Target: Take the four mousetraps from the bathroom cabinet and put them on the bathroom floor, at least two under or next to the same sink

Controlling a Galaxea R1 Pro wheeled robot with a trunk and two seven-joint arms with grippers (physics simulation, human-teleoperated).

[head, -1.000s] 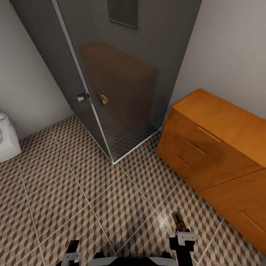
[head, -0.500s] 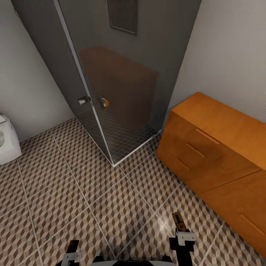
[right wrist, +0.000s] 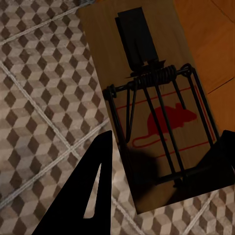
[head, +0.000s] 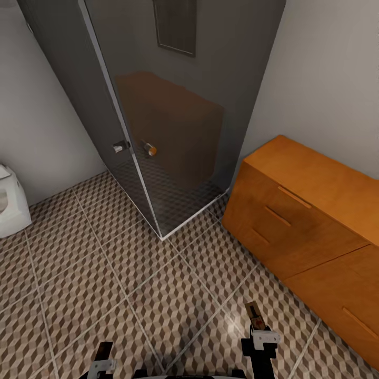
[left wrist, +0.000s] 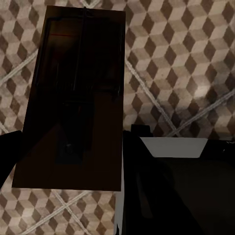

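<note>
Head view observations: the right hand (head: 259, 332) sits at the lower edge of the frame, pinching a mousetrap (head: 254, 316) that projects forward from between its fingers over the bathroom floor (head: 105, 273), a surface of cube-patterned tiles in brown, beige and white with pale grout lines. Forward and to the right of that hand stands the cabinet (head: 310, 231), a long low orange-brown chest with slim bar handles on its drawer fronts; its near corner is well apart from the held trap. Forward and to the left of the right hand rises a smoked-glass shower enclosure (head: 173, 116) with a small knob on its door, the cabinet's reflection showing in the glass. The left hand (head: 103, 353) is at the bottom edge, and far to its left a white toilet (head: 10, 202) stands against the wall. Right wrist view: the mousetrap (right wrist: 154, 105) is gripped at its near end between dark fingers (right wrist: 85, 196), its spring, wire bar and red mouse outline plainly legible, with floor tiles and the cabinet's wood beyond it. Left wrist view: the left hand holds a second mousetrap (left wrist: 73, 100), deeply shadowed, lying along the fingers with tiled floor behind; the contact on it is dark but the board sits clamped beside the hand's body.
</note>
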